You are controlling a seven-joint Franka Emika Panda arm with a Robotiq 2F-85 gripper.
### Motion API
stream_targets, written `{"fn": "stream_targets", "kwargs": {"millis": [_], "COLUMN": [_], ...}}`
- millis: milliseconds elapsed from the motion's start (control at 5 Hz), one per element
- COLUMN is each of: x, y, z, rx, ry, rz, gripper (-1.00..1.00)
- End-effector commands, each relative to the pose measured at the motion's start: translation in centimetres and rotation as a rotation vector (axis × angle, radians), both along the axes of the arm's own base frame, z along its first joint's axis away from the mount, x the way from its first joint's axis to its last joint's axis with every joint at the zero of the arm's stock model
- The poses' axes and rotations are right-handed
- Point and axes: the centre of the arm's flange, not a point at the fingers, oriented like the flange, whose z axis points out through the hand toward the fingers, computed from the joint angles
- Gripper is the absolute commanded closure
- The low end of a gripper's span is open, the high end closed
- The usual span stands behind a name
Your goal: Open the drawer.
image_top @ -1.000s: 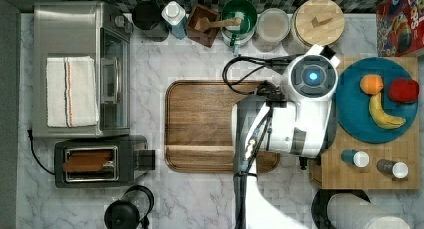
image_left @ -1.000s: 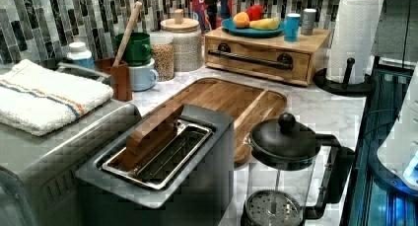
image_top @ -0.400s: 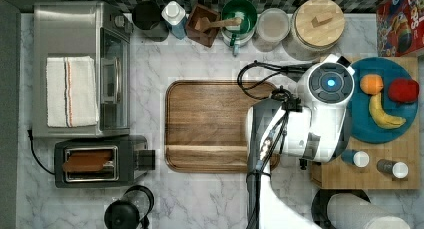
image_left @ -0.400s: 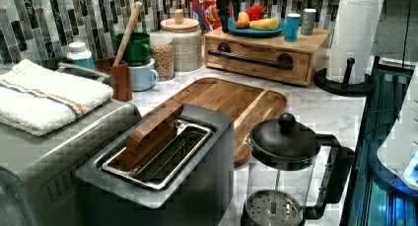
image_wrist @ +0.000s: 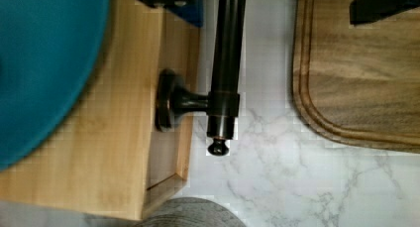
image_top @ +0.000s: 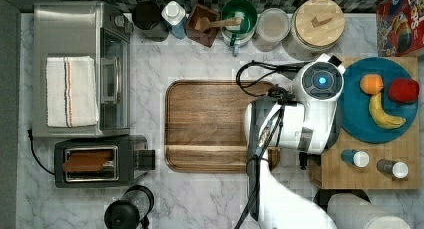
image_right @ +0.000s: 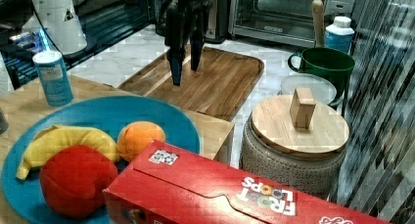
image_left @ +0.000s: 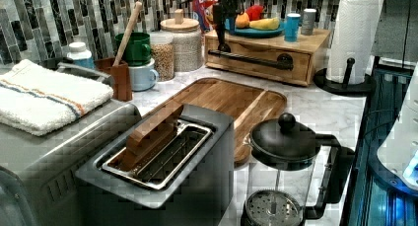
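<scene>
Where the wrist view looks straight down on the work, the black bar handle (image_wrist: 228, 63) runs between the two dark fingers (image_wrist: 381, 4) of the gripper (image_right: 185, 73), whose jaws stand spread on either side of the bar and touch nothing. Just short of the bar's knobbed end, a black mount (image_wrist: 171, 105) ties it to the drawer (image_left: 256, 70), which sits low in the front of the bamboo-coloured cabinet (image_left: 315, 38) and appears fully closed. The cabinet stands on the marble counter (image_wrist: 297, 187) at the top view's right, just beside the dark wooden tray (image_top: 210, 124); it carries a teal plate (image_top: 357, 124) of toy fruit and two small shakers. Farther off, jars and mugs line the tiled wall. By judgement, the drawer is light and rigid and should slide with little force, yet the small cabinet may creep forward with it. The bar is hard, thin and round, hence slippery; the surest hold is close to a mount, pulling level and straight out.
</scene>
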Motion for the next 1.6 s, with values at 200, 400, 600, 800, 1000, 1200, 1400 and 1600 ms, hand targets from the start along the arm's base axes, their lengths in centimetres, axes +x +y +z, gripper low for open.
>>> {"fn": "stream_targets", "kwargs": {"millis": [200, 400, 600, 800, 1000, 1200, 1400, 1600], "x": [-1.5, -1.8, -1.9, -1.5, -1.1, -0.7, -0.9, -0.6], "y": [-1.6, -1.3, -1.2, -1.6, -1.7, -1.8, -0.5, 1.9], "z": [-3.2, -4.6, -5.3, -5.5, -6.1, -6.5, -6.0, -6.0], "rx": [-0.014, -0.02, -0.034, -0.041, -0.046, -0.033, -0.015, 0.006], "ry": [-0.016, -0.038, -0.067, -0.061, -0.059, -0.028, -0.015, 0.006], "rz": [0.0, -0.031, -0.052, -0.044, -0.044, -0.05, -0.068, -0.1], "gripper": [-1.0, -1.0, -1.0, -1.0, -1.0, -1.0, -1.0, -1.0]}}
